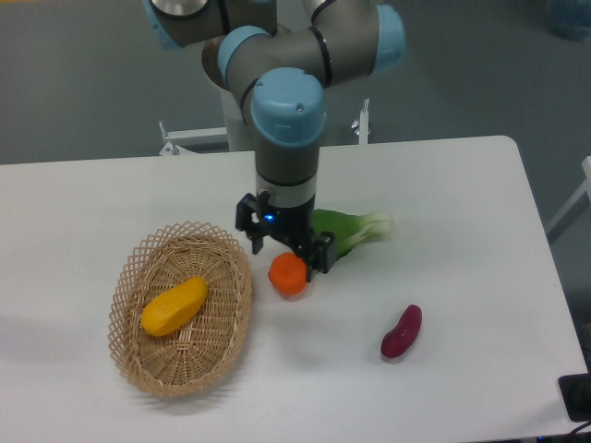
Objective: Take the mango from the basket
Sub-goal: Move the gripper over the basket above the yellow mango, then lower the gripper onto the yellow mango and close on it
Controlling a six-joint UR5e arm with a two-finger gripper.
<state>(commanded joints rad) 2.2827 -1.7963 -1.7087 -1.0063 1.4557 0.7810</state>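
The mango (174,306) is a yellow-orange oblong fruit lying inside the oval wicker basket (136,369) at the front left of the table. My gripper (289,255) hangs to the right of the basket, just outside its rim and apart from the mango. Its two dark fingers (256,238) stand spread wide, so it is open. A round orange (288,275) sits on the table right below and between the fingers. The frame does not show whether the fingers touch it.
A green leafy vegetable (355,228) lies on the table just behind and to the right of the gripper. A purple oblong vegetable (403,332) lies further to the front right. The arm's base stands at the table's back edge.
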